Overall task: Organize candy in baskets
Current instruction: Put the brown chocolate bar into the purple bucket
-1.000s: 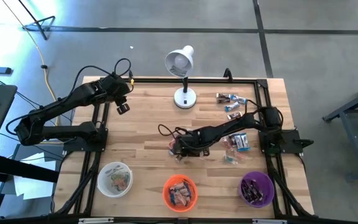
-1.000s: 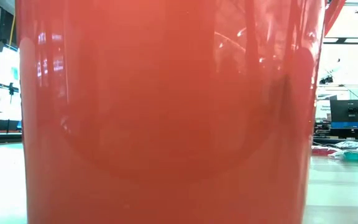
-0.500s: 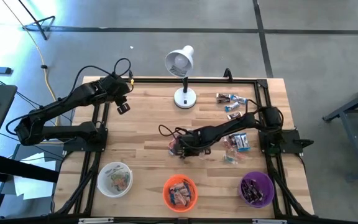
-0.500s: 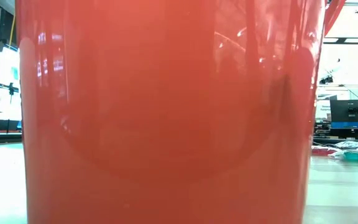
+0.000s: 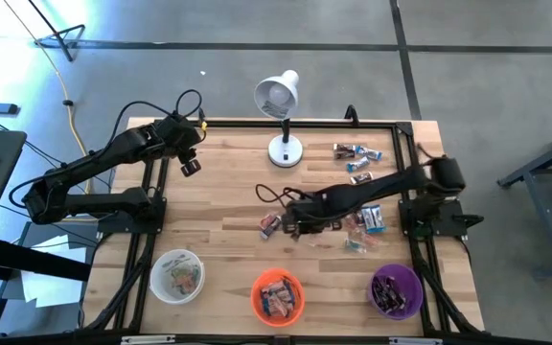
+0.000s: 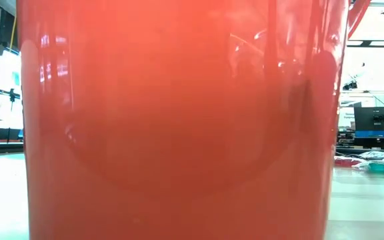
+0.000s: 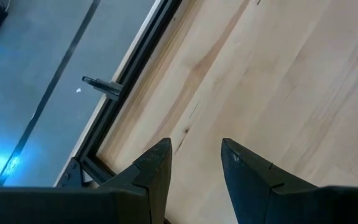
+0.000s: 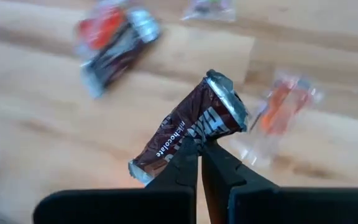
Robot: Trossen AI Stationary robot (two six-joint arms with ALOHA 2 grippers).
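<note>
In the right wrist view my right gripper (image 8: 199,163) is shut on a brown-wrapped candy (image 8: 188,132), held above the wood. The high view places this gripper (image 5: 295,223) at the table's middle, beside a dark red candy (image 5: 270,224) lying flat. More candy lies in a pile (image 5: 364,218) to the right and in a loose group (image 5: 355,153) at the far right. The white basket (image 5: 177,275), orange basket (image 5: 278,295) and purple basket (image 5: 396,290) stand along the near edge with candy in them. My left gripper (image 7: 194,158) waits open over bare wood at the far left. My right gripper pinches the brown candy between its two fingertips (image 8: 185,163), at the wrapper's long edge (image 8: 191,142) about midway along its length. The fingers come from above, pointing steeply down, across the candy. The candy is lifted clear of the table and sits tilted, its crimped silver end (image 8: 227,99) farthest from the fingers.
A white desk lamp (image 5: 282,144) stands at the far middle. The orange basket's wall (image 6: 179,120) fills the low view. Below the right gripper lie a dark red candy (image 8: 114,40) and an orange clear-wrapped one (image 8: 286,104). A black frame (image 5: 405,144) rims the table.
My right gripper has shut on the brown candy, risen from the table and drawn a little toward the table's right edge; the candy is now lifted clear. A dark red candy has stayed where the gripper was.
</note>
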